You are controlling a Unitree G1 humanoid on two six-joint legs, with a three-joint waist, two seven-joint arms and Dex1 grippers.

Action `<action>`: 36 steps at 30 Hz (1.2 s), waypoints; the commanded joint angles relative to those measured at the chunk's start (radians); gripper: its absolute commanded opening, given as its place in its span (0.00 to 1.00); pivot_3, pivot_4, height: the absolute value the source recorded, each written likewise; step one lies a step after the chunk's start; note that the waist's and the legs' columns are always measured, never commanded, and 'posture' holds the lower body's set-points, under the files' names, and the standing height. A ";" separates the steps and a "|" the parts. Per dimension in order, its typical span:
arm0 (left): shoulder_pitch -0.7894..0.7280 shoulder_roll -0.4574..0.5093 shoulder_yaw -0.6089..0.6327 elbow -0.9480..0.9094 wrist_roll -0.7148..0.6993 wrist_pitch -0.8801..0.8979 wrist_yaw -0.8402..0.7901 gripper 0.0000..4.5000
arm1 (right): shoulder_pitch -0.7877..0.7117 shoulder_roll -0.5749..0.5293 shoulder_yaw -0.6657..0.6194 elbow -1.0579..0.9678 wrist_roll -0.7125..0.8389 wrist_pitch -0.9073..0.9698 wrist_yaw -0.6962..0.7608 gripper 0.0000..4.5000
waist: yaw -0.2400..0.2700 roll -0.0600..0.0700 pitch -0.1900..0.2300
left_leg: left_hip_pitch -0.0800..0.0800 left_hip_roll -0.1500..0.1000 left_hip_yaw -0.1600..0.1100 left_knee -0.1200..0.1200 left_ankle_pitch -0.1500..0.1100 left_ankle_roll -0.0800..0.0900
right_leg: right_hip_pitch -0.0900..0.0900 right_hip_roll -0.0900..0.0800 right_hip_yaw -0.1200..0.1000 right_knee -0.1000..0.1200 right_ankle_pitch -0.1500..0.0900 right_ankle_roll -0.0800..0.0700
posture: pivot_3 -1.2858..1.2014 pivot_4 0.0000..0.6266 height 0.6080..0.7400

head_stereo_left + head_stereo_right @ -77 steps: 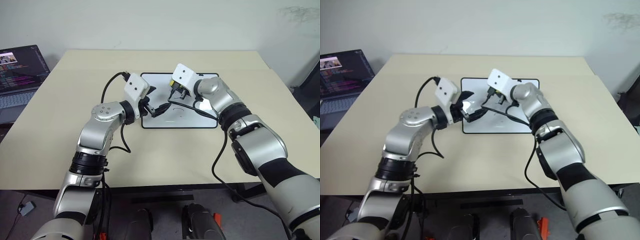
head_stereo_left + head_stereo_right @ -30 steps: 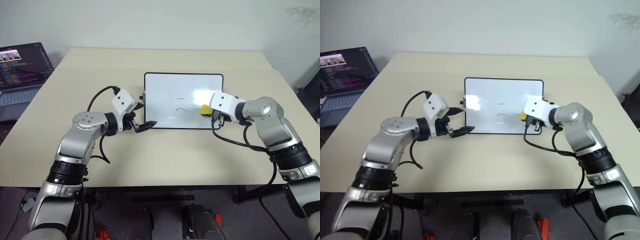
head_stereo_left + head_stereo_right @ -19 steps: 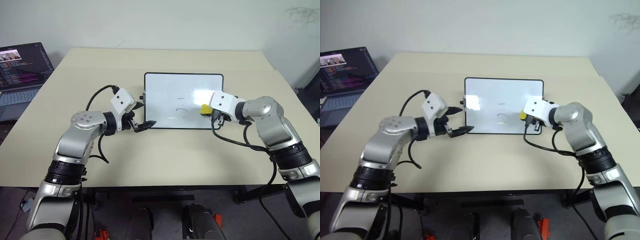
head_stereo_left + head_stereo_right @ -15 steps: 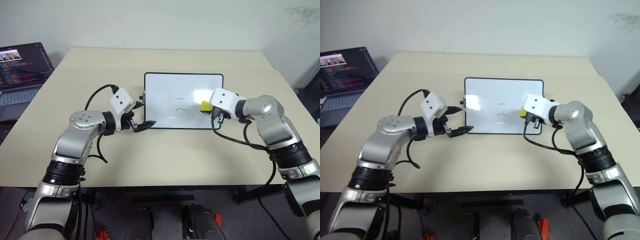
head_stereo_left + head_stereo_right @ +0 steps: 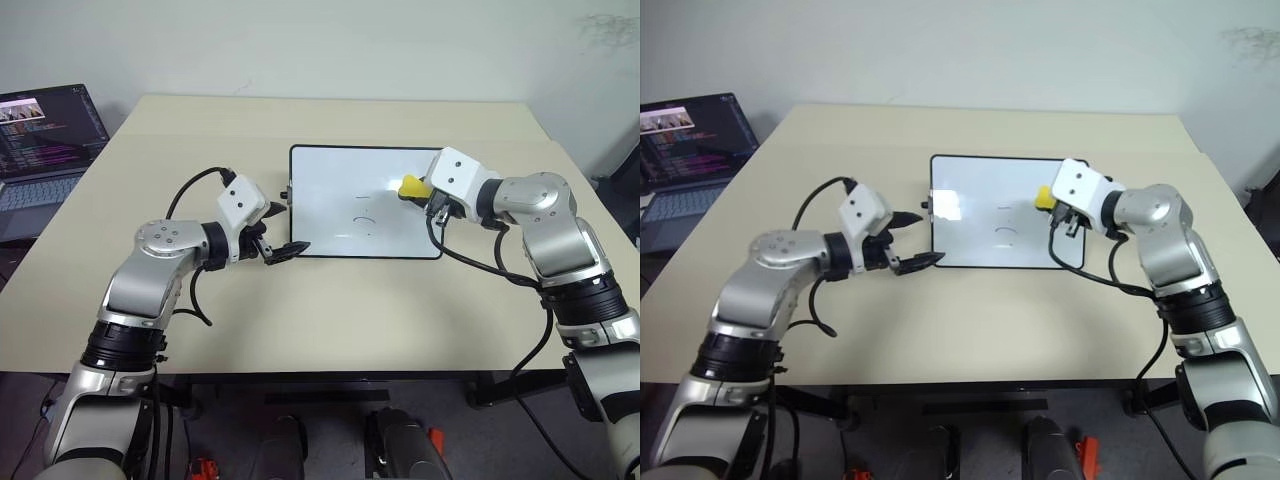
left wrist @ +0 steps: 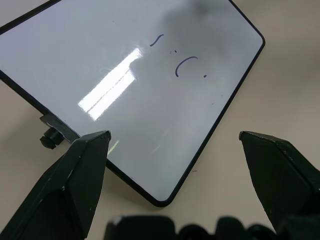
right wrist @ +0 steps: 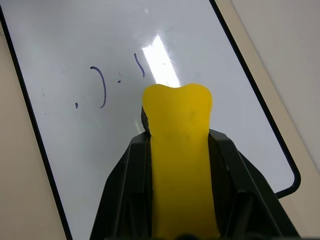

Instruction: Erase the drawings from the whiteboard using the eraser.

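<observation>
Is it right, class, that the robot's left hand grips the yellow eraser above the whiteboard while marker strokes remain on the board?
Not quite: the right hand grips the yellow eraser, as the right wrist view shows. The left hand is open and holds nothing, at the corner of the whiteboard. The rest stands: an arc and short strokes remain on the board.

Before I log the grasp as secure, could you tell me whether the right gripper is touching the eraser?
Touching. In the right wrist view the right gripper has its black fingers pressed against both sides of the yellow eraser, above the whiteboard.
</observation>
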 commanded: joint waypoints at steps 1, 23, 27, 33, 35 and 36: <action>-0.022 0.029 0.048 -0.036 -0.014 -0.006 -0.009 1.00 | -0.017 -0.015 -0.019 -0.023 0.013 -0.015 0.004 0.25 | 0.000 0.000 0.000 | 0.000 0.000 0.000 0.000 0.000 0.000 | 0.000 0.000 0.000 0.000 0.000 0.000 | 0.52 0.24 1.00; 0.017 0.039 0.046 -0.058 -0.021 0.008 -0.010 1.00 | 0.149 -0.025 -0.015 -0.149 0.031 -0.030 0.024 0.25 | 0.016 0.000 0.000 | 0.000 0.000 0.000 0.000 0.000 0.000 | 0.000 0.000 0.000 0.000 0.000 0.000 | 0.52 0.24 1.00; 0.033 0.052 0.050 -0.059 -0.022 0.004 -0.020 1.00 | 0.205 -0.035 -0.026 -0.196 0.041 -0.017 0.014 0.25 | 0.015 0.000 0.000 | 0.000 0.000 0.001 0.000 0.000 0.000 | 0.000 0.000 0.000 0.000 0.000 0.000 | 0.52 0.24 1.00; 0.023 0.049 0.044 -0.046 -0.019 0.000 -0.023 1.00 | 0.211 -0.036 -0.040 -0.202 0.042 -0.017 -0.025 0.25 | 0.016 0.000 0.000 | 0.001 0.000 0.001 0.001 0.000 0.000 | 0.000 0.000 0.000 0.000 0.000 -0.001 | 0.52 0.24 1.00; 0.018 0.046 0.039 -0.039 -0.016 -0.003 -0.023 1.00 | 0.199 -0.032 -0.033 -0.194 0.038 -0.021 -0.034 0.25 | 0.016 0.000 0.000 | 0.000 0.000 0.001 0.001 0.000 0.000 | 0.001 0.000 0.000 0.000 0.000 -0.001 | 0.52 0.24 1.00; 0.015 0.045 0.036 -0.033 -0.012 -0.007 -0.022 1.00 | 0.187 -0.026 -0.026 -0.186 0.035 -0.021 -0.038 0.25 | 0.016 0.000 0.000 | 0.000 0.000 0.001 0.001 0.000 0.000 | 0.001 0.000 0.000 0.000 0.000 -0.001 | 0.52 0.24 1.00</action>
